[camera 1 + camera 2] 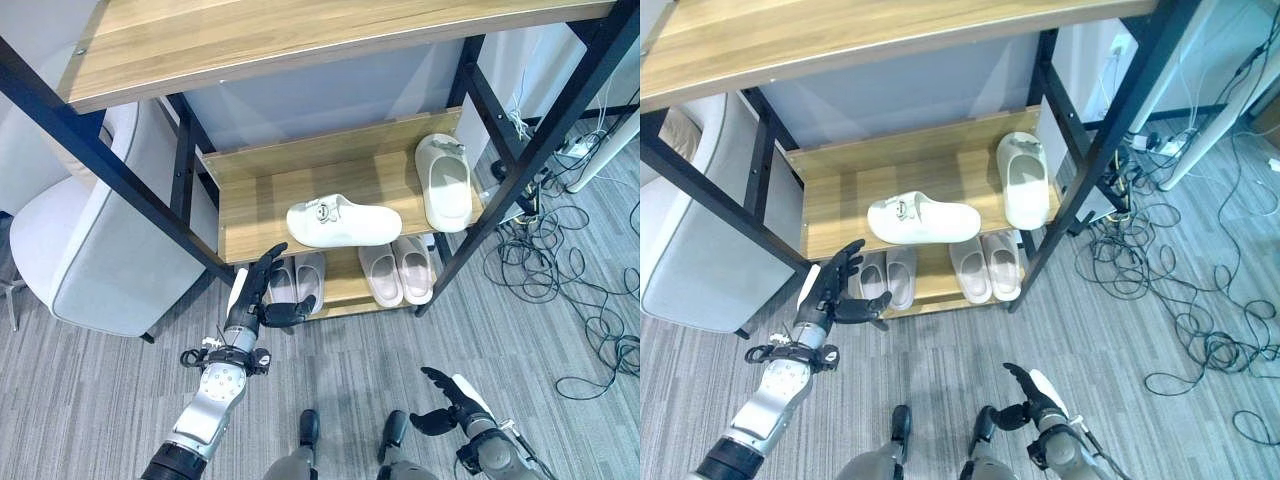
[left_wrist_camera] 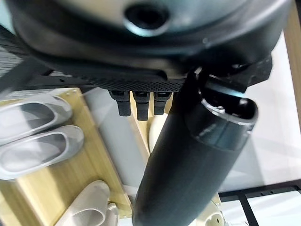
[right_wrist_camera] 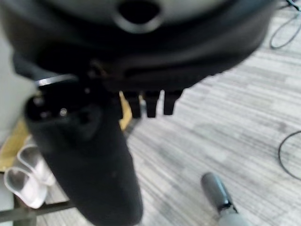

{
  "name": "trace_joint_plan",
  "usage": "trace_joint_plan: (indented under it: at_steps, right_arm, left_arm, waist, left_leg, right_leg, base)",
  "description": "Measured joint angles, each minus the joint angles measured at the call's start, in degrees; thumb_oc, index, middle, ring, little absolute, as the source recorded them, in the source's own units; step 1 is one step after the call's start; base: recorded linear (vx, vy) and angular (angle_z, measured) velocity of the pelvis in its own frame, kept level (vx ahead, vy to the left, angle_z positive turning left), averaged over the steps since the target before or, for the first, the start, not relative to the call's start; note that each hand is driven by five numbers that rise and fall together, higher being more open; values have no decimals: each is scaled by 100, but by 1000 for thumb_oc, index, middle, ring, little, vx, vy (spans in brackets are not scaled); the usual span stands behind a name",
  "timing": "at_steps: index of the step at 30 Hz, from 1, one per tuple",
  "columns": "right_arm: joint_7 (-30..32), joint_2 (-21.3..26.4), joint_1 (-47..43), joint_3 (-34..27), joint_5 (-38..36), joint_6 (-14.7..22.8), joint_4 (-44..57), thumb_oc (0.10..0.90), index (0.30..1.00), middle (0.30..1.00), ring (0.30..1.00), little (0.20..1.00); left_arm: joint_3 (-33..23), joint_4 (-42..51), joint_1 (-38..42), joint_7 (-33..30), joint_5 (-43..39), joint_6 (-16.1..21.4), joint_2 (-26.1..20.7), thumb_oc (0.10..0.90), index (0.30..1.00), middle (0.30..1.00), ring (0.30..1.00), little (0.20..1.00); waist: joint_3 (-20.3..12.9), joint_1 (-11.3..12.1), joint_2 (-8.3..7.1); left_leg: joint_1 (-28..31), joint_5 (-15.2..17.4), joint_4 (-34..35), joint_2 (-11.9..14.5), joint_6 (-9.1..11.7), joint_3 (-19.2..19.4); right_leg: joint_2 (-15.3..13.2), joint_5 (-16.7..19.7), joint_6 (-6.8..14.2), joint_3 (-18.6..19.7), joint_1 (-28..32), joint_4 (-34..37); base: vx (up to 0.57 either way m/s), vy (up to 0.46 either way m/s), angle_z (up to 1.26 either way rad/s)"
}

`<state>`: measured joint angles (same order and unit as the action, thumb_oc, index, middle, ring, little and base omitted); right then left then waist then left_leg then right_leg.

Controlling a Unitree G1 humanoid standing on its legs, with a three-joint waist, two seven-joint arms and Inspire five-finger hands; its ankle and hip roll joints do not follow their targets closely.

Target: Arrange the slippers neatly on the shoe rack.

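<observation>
Nearest my head camera, at the lower right of the frame, my right hand (image 1: 452, 400) is hanging low over the grey floor (image 1: 90, 400), fingers loosely spread and holding nothing. Further up, left of centre, my left hand (image 1: 262, 290) is reaching toward the front edge of the shoe rack (image 1: 250, 200), fingers straight and relaxed, thumb standing out to the side, nothing in it. On the middle shelf two white slippers are sitting badly: the sideways slipper (image 1: 343, 222) is lying across the shelf near the frame's centre, and the upright slipper (image 1: 444, 180) is lying lengthwise at the right end, well apart from its mate. Below them, on the bottom shelf, a grey pair (image 1: 298, 280) and a pale pair (image 1: 399, 270) are already sitting side by side. I am judging this as the approach step, before any grasp. Next I am needing to lift the left hand onto the middle shelf, close on the sideways slipper and turn it parallel beside the other.
</observation>
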<state>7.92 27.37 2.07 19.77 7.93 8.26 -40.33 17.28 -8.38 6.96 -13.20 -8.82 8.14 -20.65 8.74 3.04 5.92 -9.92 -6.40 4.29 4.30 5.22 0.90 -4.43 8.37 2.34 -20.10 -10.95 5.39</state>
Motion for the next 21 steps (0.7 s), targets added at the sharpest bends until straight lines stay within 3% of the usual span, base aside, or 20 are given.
trace_joint_plan:
  at_steps: [21]
  right_arm:
    - [6, 12, -25, 8, -1, -1, 6, 800, 900, 900, 900, 900]
  left_arm:
    - [124, -107, 551, -145, 180, -101, 22, 800, 900, 900, 900, 900]
  waist:
    - [-4, -196, -1]
  left_leg:
    - [-14, 2, 13, 7, -3, 171]
  right_leg:
    - [13, 19, -23, 166, -111, -1]
  base:
    - [5, 1, -3]
